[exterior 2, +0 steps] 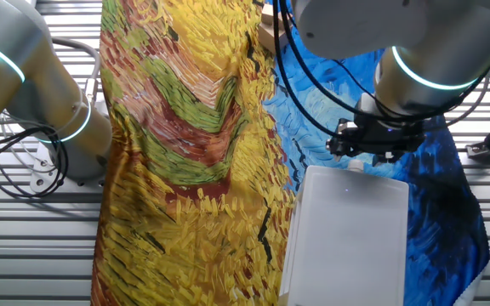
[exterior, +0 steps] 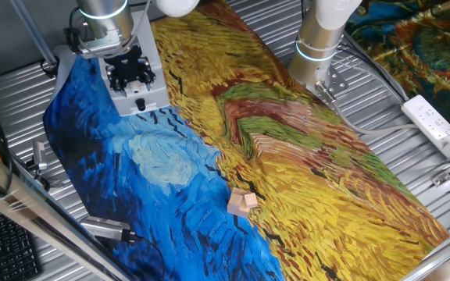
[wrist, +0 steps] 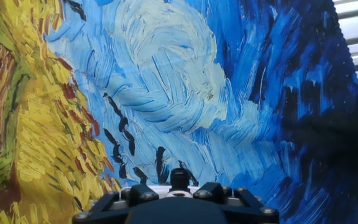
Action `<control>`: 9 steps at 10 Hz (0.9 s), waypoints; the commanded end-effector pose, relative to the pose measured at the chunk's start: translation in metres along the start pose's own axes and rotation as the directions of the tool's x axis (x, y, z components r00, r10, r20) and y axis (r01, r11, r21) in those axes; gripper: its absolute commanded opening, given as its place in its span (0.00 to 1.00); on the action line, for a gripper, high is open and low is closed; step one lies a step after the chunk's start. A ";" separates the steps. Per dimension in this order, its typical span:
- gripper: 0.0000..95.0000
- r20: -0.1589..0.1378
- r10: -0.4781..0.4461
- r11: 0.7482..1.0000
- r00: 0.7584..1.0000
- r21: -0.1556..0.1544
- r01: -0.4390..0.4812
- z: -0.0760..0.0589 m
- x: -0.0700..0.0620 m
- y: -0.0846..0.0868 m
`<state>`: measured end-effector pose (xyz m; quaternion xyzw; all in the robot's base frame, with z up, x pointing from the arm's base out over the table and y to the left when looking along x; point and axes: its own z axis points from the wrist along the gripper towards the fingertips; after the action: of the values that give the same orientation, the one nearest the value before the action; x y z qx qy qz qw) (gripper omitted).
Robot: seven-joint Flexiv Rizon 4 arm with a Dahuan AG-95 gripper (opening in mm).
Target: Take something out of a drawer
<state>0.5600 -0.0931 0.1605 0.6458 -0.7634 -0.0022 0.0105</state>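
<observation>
On the far left of the table stands the boxy pale grey plastic unit (exterior: 143,86), and its small grey drawer (exterior: 141,100) with the tiny knob (exterior: 141,104) looks closed. The black two-finger gripper (exterior: 129,72) hangs right above it. Its fingers are apart. To the right, small tan wooden blocks (exterior: 241,203) lie on the painted blue and yellow cloth (exterior: 287,156). The job is just starting: next the gripper must grab the knob and pull.
</observation>
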 end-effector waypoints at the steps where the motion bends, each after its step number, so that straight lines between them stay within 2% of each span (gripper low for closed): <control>1: 0.60 -0.004 0.000 1.000 1.000 -0.001 0.000 0.000 0.001 0.000; 3: 0.60 -0.007 -0.003 1.000 1.000 -0.001 0.003 0.003 0.005 0.000; 4: 0.40 -0.006 -0.003 1.000 1.000 -0.001 0.003 0.005 0.008 0.001; 9: 0.40 0.000 0.000 1.000 1.000 0.000 0.000 0.012 0.013 0.002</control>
<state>0.5558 -0.1063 0.1487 0.6458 -0.7634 -0.0018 0.0099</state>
